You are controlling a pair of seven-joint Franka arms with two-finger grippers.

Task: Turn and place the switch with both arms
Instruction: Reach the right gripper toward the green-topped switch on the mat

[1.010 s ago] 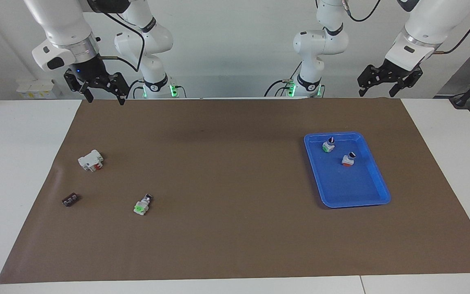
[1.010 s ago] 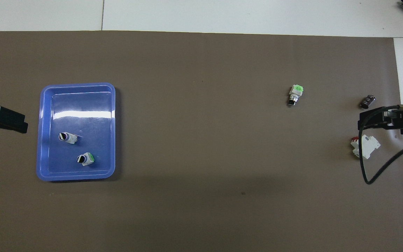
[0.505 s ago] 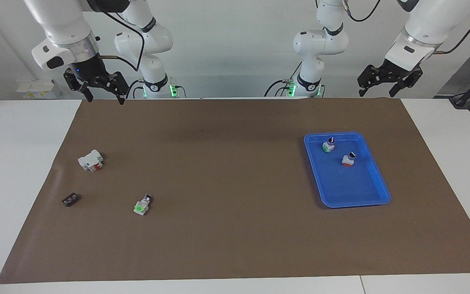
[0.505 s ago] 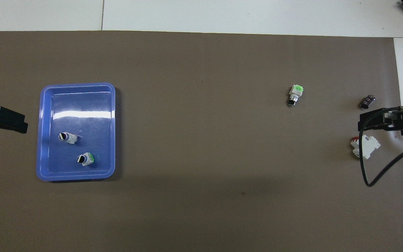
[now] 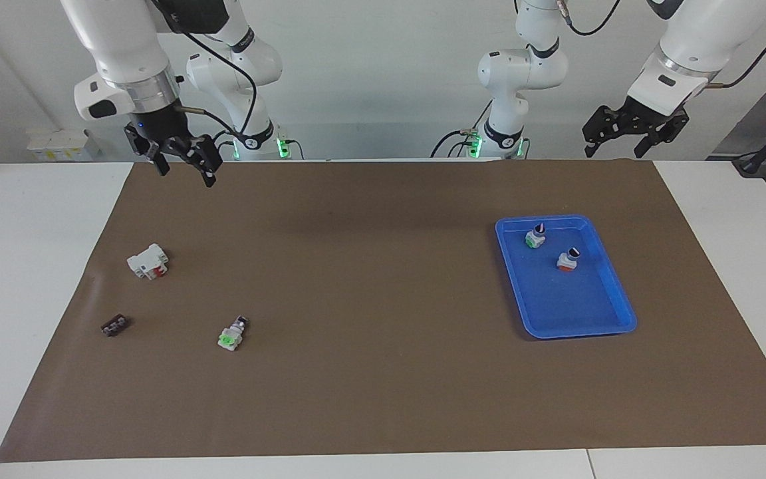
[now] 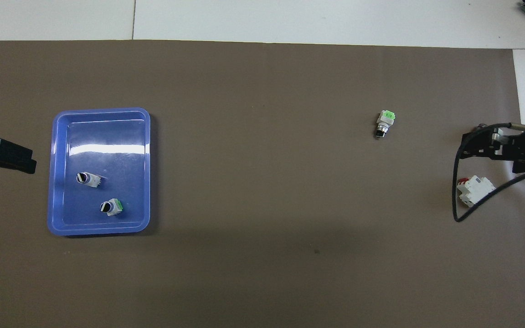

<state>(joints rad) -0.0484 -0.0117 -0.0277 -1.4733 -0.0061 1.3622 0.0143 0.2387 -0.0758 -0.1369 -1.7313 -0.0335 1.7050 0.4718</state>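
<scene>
The switch point(image 5: 232, 334) lies on its side on the brown mat, toward the right arm's end, with its green end pointing away from the robots; it also shows in the overhead view point(image 6: 385, 123). My right gripper point(image 5: 187, 174) is open and empty, raised over the mat toward the right arm's end, well apart from the switch; it also shows in the overhead view point(image 6: 476, 148). My left gripper point(image 5: 614, 152) is open and empty, raised above the mat's edge at its own end, where the arm waits; the overhead view shows it point(image 6: 12, 156) beside the blue tray.
A blue tray point(image 5: 612, 319) toward the left arm's end holds a green-ended switch point(image 5: 535, 237) and a red-ended switch point(image 5: 568, 259). A larger white block with a red part point(image 5: 148, 261) and a small black part point(image 5: 114, 326) lie near the right arm's end.
My right gripper has shifted toward the table's middle, dropped a little and turned. In the overhead view it now covers the small black part. The left arm has not moved.
</scene>
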